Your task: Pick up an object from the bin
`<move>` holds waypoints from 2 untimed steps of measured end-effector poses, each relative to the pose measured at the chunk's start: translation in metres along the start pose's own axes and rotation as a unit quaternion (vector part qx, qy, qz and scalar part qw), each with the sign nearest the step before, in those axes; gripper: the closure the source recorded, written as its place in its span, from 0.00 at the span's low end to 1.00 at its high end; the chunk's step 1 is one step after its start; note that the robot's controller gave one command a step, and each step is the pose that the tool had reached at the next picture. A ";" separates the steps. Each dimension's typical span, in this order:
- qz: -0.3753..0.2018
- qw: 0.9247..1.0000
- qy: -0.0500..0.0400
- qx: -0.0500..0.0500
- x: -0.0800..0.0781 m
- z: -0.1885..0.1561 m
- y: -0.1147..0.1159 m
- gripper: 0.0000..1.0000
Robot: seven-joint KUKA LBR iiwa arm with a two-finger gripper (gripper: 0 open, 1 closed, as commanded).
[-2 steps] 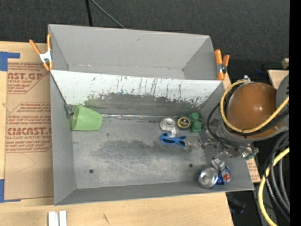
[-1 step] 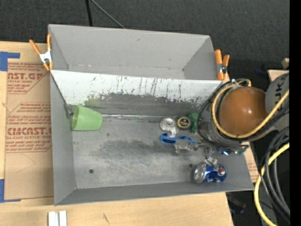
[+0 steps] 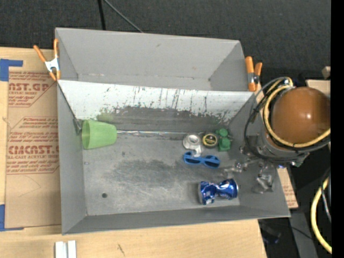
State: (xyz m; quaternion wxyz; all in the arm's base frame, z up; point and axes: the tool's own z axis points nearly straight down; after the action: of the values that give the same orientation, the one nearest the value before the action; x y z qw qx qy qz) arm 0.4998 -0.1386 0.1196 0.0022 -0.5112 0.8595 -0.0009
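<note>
Arm hovering at the bin's [image 3: 161, 63] four o'clock corner

The gripper [image 3: 251, 172] is hanging low by the right wall; whether its claw is spread or pressed together, I cannot tell. The crushed blue can [image 3: 219, 191] is lying nearest, at its eight o'clock, probably the handiest pick.

"CAST.GP" on the cardboard [image 3: 27, 117]

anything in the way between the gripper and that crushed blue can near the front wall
Nothing visible does. The gripper hangs at the bin's right side, and the crushed blue can lies just left of it on bare floor. The blue glasses-shaped piece lies farther back, apart from the can.
</note>
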 end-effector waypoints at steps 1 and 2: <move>-0.024 1.000 0.000 -0.005 -0.033 0.033 0.043 0.00; -0.020 1.000 -0.004 0.004 -0.034 0.029 0.037 1.00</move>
State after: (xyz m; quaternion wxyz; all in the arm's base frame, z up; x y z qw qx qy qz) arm 0.4836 -0.0912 0.0910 0.0082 -0.5287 0.8488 -0.0026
